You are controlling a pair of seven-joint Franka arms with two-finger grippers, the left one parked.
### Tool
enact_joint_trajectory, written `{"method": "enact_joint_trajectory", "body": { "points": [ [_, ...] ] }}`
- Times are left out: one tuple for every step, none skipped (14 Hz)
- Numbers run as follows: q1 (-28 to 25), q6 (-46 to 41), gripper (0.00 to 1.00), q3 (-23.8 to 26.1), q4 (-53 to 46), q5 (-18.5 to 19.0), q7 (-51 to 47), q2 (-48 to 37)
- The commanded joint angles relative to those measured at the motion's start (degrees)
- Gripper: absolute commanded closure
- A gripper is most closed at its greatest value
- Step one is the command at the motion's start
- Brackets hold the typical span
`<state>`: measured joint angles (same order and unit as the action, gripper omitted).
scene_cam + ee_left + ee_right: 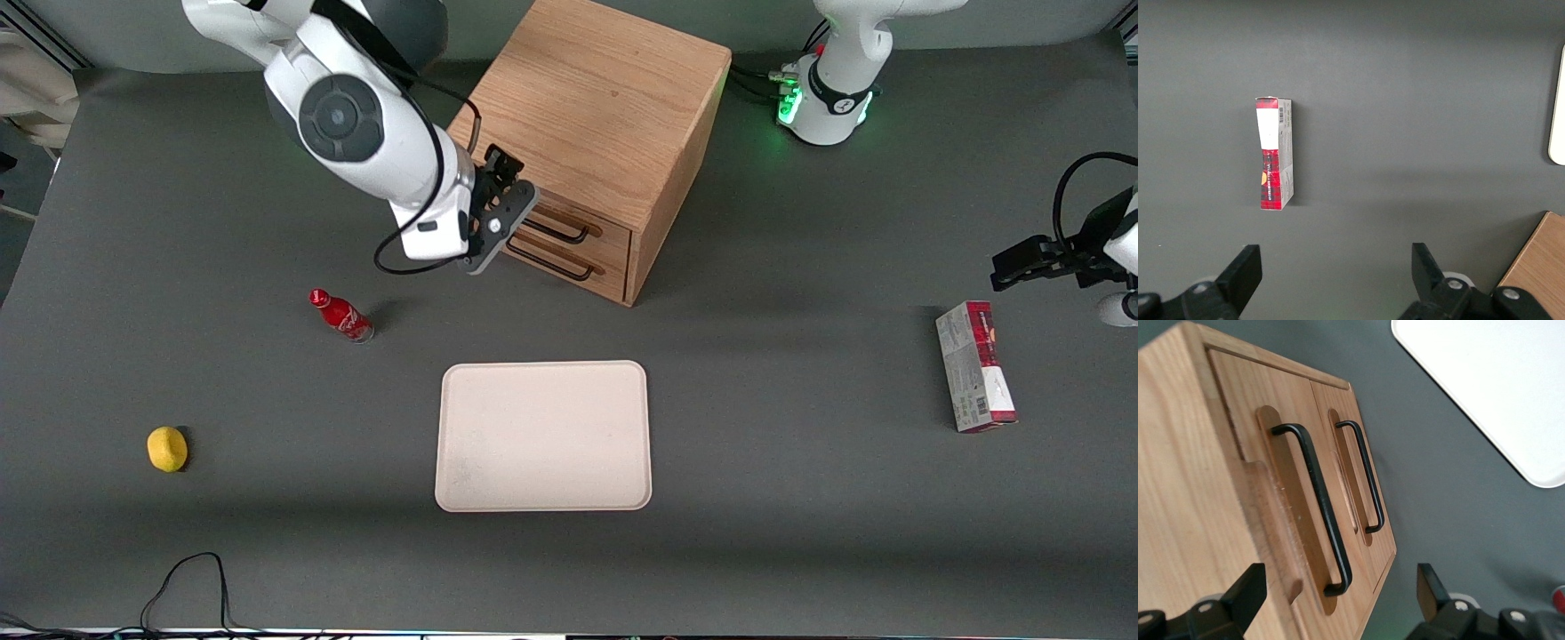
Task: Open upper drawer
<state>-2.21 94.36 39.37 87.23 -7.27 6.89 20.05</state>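
The wooden cabinet [597, 116] stands at the back middle of the table with two drawers in its front. The upper drawer [597, 233] has a thin dark bar handle [560, 231], and the lower drawer's handle [551, 261] runs just under it. Both fronts look shut. My right gripper [508, 197] hovers in front of the drawers at their working-arm end. In the right wrist view the gripper [1338, 595] is open, its fingers [1248, 592] spread wide. The end of the upper drawer's handle [1319, 507] lies between them, untouched. The lower handle [1363, 475] sits beside it.
A cream tray [543, 436] [1485, 387] lies nearer the front camera than the cabinet. A red bottle [340, 315] stands upright below the arm, and a yellow lemon [167, 448] sits nearer the camera. A red-and-grey box [974, 366] [1273, 153] lies toward the parked arm's end.
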Motion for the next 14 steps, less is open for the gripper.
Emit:
{"method": "enact_joint_trajectory", "body": {
  "points": [
    [-0.1,1.3,0.0,0.5,0.6,-1.2,1.7,1.6],
    [-0.1,2.2,0.0,0.5,1.7,-1.2,1.8,1.6],
    [-0.2,3.1,0.0,1.1,2.6,-1.2,1.8,1.6],
    [-0.2,4.2,0.0,1.8,3.8,-0.8,1.7,1.6],
    [-0.2,5.3,0.0,1.9,4.9,-0.7,1.7,1.5],
    [-0.2,5.9,0.0,2.1,5.8,-0.5,1.7,1.5],
    [-0.2,6.4,0.0,2.1,6.4,-0.1,1.8,1.5],
    [-0.2,6.8,0.0,2.2,6.9,0.8,1.8,1.5],
    [-0.2,7.3,0.0,2.3,7.6,1.5,1.8,1.5],
    [-0.2,7.9,0.0,2.4,8.2,1.7,1.8,1.5],
    [-0.2,8.3,0.0,2.5,8.7,1.8,1.9,1.5],
    [-0.2,8.6,0.0,2.4,8.7,2.3,1.9,1.5],
    [-0.1,8.6,0.0,2.5,8.7,3.4,1.9,1.7],
    [-0.1,8.6,0.0,2.5,8.7,3.7,2.3,2.1]
  ]
}}
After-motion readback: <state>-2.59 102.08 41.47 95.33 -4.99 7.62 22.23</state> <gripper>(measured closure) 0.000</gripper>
